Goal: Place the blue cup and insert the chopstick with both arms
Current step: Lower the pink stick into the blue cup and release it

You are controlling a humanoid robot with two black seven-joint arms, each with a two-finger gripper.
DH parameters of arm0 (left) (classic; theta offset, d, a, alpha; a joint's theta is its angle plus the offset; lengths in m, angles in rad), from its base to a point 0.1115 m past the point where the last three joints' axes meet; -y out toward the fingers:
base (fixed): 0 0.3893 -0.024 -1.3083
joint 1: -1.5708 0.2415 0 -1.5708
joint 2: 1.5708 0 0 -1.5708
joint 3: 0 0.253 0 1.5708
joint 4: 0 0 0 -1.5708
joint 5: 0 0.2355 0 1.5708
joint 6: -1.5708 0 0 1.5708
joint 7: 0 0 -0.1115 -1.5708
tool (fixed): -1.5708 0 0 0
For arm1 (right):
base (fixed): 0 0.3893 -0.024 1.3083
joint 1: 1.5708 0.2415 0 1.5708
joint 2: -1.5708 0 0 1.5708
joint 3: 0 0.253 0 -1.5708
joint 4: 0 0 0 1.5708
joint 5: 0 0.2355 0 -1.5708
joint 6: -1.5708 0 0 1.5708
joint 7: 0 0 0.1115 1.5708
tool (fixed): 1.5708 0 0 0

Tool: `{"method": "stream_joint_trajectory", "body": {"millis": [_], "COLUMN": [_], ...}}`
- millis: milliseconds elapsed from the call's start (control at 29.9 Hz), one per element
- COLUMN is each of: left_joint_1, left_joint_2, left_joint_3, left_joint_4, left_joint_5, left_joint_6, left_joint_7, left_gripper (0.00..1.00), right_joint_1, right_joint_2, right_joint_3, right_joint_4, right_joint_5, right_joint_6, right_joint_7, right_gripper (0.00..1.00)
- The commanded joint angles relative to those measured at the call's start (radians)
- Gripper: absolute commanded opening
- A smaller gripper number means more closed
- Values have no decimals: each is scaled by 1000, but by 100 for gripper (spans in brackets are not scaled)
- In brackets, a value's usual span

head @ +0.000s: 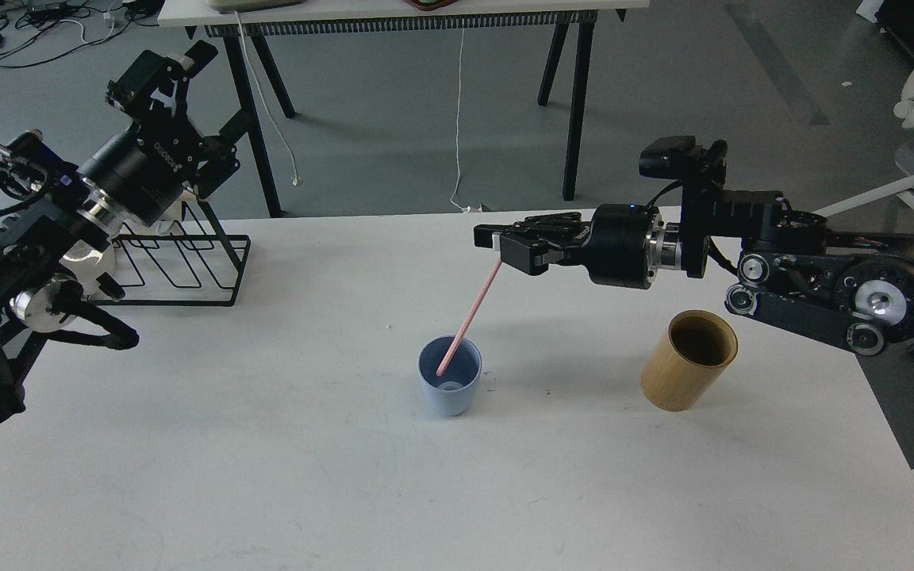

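Observation:
A light blue cup (pixel 450 386) stands upright in the middle of the white table (pixel 282 476). My right gripper (pixel 498 244) is shut on the top end of a pink chopstick (pixel 473 305), above and right of the cup. The chopstick slants down to the left and its lower tip is inside the cup's mouth. My left gripper (pixel 167 67) is raised at the far left, above a black wire rack, with its fingers spread and nothing in it.
A black wire rack (pixel 179 270) stands on the table's back left. A tan wooden cylinder holder (pixel 689 361) stands right of the cup, under my right arm. A table's legs and cables are on the floor beyond.

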Motion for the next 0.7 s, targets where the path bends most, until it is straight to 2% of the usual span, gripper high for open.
{"method": "stream_joint_trajectory", "body": {"millis": [0,668], "left_joint_1": [0,8], "left_joint_2": [1,-1], "left_joint_3": [0,0], "left_joint_4": [4,4], "left_joint_5": [0,0], "left_joint_6": [0,0], "left_joint_7": [0,0], "left_gripper": [99,99], "right_joint_1": [3,6], "right_joint_2": [10,10], "right_joint_3": [-10,-17], "right_joint_4": [-8,0], "right_joint_5": [-3,-26], "right_joint_6": [0,-1], "right_joint_7": [0,0], "right_gripper": [1,12]}}
